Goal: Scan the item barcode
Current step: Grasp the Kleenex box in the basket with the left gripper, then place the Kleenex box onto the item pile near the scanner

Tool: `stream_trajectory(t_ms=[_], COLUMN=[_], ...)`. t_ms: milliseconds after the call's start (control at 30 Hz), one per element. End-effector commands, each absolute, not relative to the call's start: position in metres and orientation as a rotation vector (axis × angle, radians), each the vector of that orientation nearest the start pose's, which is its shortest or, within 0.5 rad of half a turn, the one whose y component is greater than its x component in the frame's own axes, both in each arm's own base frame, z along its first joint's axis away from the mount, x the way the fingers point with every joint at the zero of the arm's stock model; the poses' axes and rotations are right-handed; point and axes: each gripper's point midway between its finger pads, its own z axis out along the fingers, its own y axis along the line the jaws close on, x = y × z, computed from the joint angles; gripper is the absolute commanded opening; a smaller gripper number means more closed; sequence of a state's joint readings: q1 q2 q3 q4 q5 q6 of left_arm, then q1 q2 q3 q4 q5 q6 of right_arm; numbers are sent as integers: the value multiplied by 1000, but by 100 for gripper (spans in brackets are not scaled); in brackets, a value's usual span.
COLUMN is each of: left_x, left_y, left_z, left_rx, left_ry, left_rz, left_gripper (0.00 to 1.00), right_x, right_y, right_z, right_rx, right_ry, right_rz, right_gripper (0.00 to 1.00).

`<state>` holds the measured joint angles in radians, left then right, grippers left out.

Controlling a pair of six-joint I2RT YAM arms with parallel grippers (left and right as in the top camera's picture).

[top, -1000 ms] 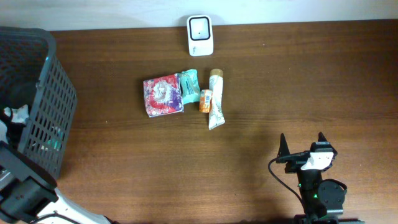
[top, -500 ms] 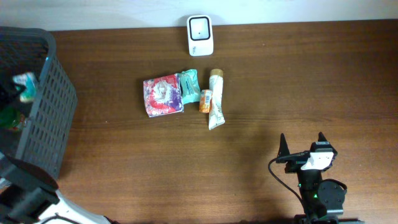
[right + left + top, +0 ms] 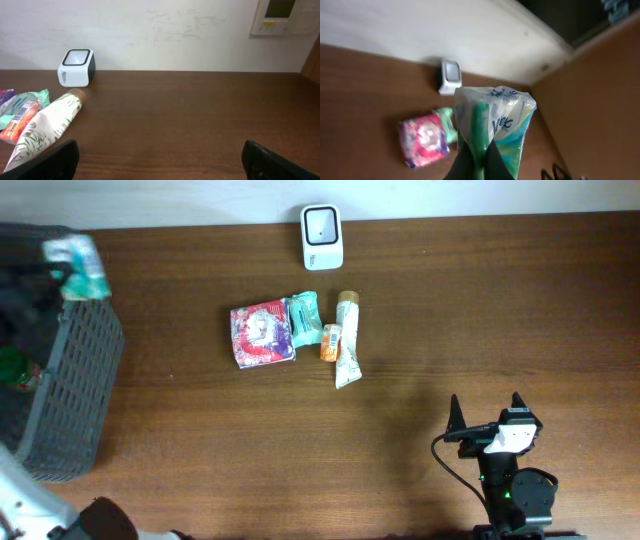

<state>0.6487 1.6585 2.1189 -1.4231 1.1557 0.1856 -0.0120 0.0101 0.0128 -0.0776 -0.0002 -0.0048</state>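
Left claw [image 3: 479, 152] is pressed shut on a pack [image 3: 495, 117], pinched by one edge above the basket [image 3: 80, 370] rim. Farther off, the scanner [image 3: 450, 76] is seen at the back edge of the table [image 3: 360, 100]. Right claw [image 3: 487, 418] is left spread. By so thin a pinch the pack could be swung loose and dropped, or its barcode turned from the scanner. A second ago the pack was low inside the basket; it has been raised since.
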Motion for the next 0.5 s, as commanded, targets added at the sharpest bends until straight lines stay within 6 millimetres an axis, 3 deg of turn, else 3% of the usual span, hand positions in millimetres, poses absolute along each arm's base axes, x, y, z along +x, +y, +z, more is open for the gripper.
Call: stream_trajectory(t_ms=[0, 33, 67, 200, 267, 367, 400, 467], left_x=[351, 352, 353, 361, 373, 401, 418, 434], left_y=[21, 5, -23, -62, -97, -152, -168, -188], left_z=[402, 395, 385, 352, 327, 280, 251, 205], left_rx=[84, 128, 221, 199, 205, 204, 152, 74], left_ry=[2174, 2217, 2281, 2471, 2568, 2674, 2722, 2799], left_rz=[-829, -813, -778, -640, -607, -609, -534, -444], left_gripper=[0, 0, 0, 0, 0, 0, 0, 0], right_x=[246, 246, 246, 246, 246, 246, 246, 246], right_y=[-3, -3, -3, -3, -3, -3, -3, -3], right_z=[155, 155, 155, 155, 155, 155, 155, 155], right_rx=[1, 1, 0, 0, 0, 0, 1, 1], right_ry=[1652, 1652, 1652, 1652, 1651, 1652, 1651, 1652], right_rz=[-17, -17, -18, -18, -18, -18, -17, -17], right_gripper=[99, 99, 99, 99, 99, 99, 98, 99])
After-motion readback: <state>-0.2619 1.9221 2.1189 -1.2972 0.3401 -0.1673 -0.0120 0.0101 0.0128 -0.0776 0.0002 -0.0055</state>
